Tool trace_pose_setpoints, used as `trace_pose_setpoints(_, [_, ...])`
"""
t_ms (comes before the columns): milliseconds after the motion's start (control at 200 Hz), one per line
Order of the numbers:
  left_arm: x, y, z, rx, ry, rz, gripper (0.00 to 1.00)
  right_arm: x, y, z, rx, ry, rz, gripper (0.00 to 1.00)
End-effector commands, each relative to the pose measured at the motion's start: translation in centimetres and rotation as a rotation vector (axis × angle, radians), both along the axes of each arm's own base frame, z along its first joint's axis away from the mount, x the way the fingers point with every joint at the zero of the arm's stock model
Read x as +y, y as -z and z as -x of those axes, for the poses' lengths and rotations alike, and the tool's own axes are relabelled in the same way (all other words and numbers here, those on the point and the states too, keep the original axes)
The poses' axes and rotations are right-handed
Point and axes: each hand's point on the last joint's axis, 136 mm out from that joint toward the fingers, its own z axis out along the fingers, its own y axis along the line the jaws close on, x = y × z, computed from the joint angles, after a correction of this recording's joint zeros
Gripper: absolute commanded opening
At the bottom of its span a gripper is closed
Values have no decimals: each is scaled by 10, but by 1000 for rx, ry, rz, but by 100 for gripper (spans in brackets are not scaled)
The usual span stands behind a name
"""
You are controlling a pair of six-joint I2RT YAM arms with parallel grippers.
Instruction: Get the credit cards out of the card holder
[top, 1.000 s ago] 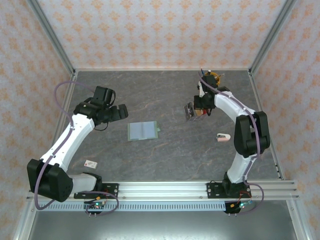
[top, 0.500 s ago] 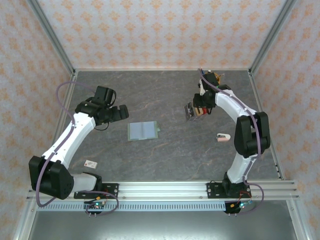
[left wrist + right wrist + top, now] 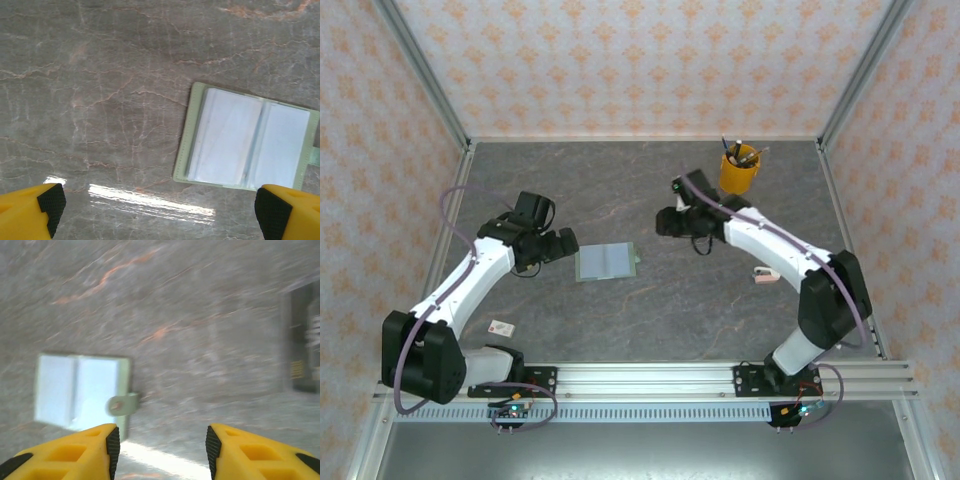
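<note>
Card holder (image 3: 607,262) open flat on table (image 3: 640,325), left gripper (image 3: 564,245) just beside it, jaws wide, empty, right gripper (image 3: 666,222) near, jaws parted, empty

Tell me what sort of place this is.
Probably a robot test cell: orange-patterned wall panels in aluminium framing enclose a grey marble-look tabletop, with white robot arms bolted to its front rail.

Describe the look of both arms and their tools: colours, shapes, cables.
The left arm and the right arm both have rounded white link shells with black joints and black bases. A thin purple cable loops along each. The left tool and the right tool carry chunky yellow fingers tipped with black pads.
</note>
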Motion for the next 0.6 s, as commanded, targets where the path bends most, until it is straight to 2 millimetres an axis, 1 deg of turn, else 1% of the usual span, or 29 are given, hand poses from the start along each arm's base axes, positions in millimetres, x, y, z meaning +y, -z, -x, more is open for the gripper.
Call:
trace_pose_setpoints(0, [18, 2, 4, -10, -71, -63, 100, 35, 14, 2, -4, 22, 10, 51])
trace_pose_setpoints(150, [23, 14, 15, 18, -84, -81, 100, 82, 36, 14, 25, -51, 71, 52])
trace_pose_setpoints(320, [26, 22, 19, 28, -114, -69, 100, 118, 54, 23, 41, -82, 109, 54])
trace_pose_setpoints(390, [26, 26, 20, 40, -126, -62, 100, 128, 64, 25, 51, -62, 142, 54])
trace_pose_setpoints(470, [28, 31, 23, 50, -138, -66, 100, 137, 72, 27, 31, -23, 166, 57])
trace_pose_setpoints(596, [32, 33, 28, 51, -157, -69, 100, 145, 83, 27, 32, 22, 188, 59])
